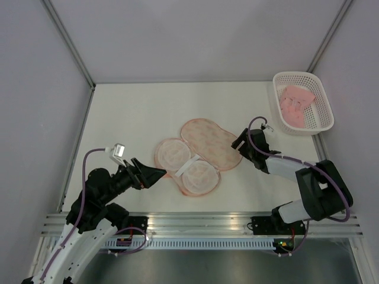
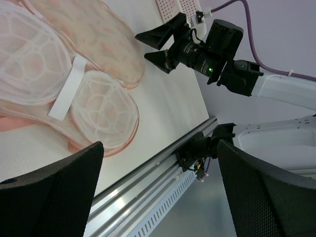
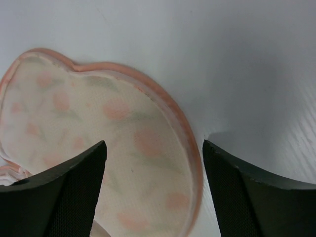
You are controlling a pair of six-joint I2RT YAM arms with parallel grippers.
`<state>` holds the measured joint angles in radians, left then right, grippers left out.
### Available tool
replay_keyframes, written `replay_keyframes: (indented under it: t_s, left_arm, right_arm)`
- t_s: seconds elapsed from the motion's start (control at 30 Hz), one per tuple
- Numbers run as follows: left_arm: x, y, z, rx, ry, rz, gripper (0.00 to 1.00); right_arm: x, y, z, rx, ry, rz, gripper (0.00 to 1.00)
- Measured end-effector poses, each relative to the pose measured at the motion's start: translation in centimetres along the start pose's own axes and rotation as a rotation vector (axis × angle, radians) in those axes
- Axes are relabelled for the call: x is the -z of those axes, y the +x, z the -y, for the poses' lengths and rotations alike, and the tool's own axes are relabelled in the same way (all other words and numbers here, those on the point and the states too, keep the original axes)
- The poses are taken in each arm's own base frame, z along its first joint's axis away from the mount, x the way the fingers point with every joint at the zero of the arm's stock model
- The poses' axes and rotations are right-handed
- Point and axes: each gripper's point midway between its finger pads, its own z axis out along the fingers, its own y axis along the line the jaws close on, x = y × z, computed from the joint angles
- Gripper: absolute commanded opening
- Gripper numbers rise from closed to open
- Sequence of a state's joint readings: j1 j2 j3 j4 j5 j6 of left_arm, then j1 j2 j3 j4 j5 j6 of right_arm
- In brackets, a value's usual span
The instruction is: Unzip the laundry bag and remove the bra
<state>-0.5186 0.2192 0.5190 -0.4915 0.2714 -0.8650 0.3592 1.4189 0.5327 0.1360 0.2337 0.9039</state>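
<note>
The laundry bag (image 1: 207, 141) lies unzipped and spread flat mid-table. Its printed half is at the upper right, and its lining half with two round white cups (image 1: 201, 175) is at the lower left. The pale pink bra (image 1: 296, 102) lies in the white lattice basket (image 1: 277, 109) at the far right. My left gripper (image 1: 156, 174) is open and empty, just left of the bag, with the near cup (image 2: 103, 106) in its wrist view. My right gripper (image 1: 241, 142) is open and empty at the bag's right edge, its jaws either side of the pink trim (image 3: 190, 148).
A white strap (image 1: 188, 165) crosses between the two cups. The metal rail (image 1: 201, 222) runs along the table's near edge. Grey walls close in the table at the back and both sides. My right gripper (image 2: 159, 45) shows in the left wrist view.
</note>
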Motion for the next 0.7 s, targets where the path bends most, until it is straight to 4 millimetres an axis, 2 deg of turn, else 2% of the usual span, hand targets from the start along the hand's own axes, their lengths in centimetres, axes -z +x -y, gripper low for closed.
replay_keyframes:
  t_s: [0.03,0.17,0.2,0.3,0.33,0.5,0.7]
  left_arm:
    - [0.1,0.0,-0.1,0.0,-0.003,0.005,1.0]
    - [0.5,0.0,-0.3,0.0,-0.013,0.016,1.0]
    - [0.5,0.0,-0.5,0.001,-0.02,0.019,1.0]
    - [0.6,0.1,-0.8,0.004,-0.034,0.017,1.0]
    - [0.6,0.1,-0.8,0.005,-0.037,0.016,1.0]
    - [0.6,0.0,-1.0,0.005,-0.045,0.022,1.0]
    - [0.8,-0.1,-0.9,0.002,-0.04,0.037,0.99]
  right_arm:
    - [-0.6,-0.2,-0.5,-0.003,-0.011,-0.001,0.73]
    - [-2.6,0.0,-2.5,0.0,-0.07,-0.029,0.62]
    - [-2.9,0.1,-2.8,0.003,-0.081,-0.037,0.57]
    - [-3.7,0.7,-3.5,0.02,-0.11,-0.07,0.2]
    - [-3.8,1.0,-3.4,0.03,-0.11,-0.078,0.01]
    - [-3.2,1.6,-2.5,0.059,-0.096,-0.104,0.0]
    - [-1.4,2.1,-0.9,0.099,-0.05,-0.132,0.0]
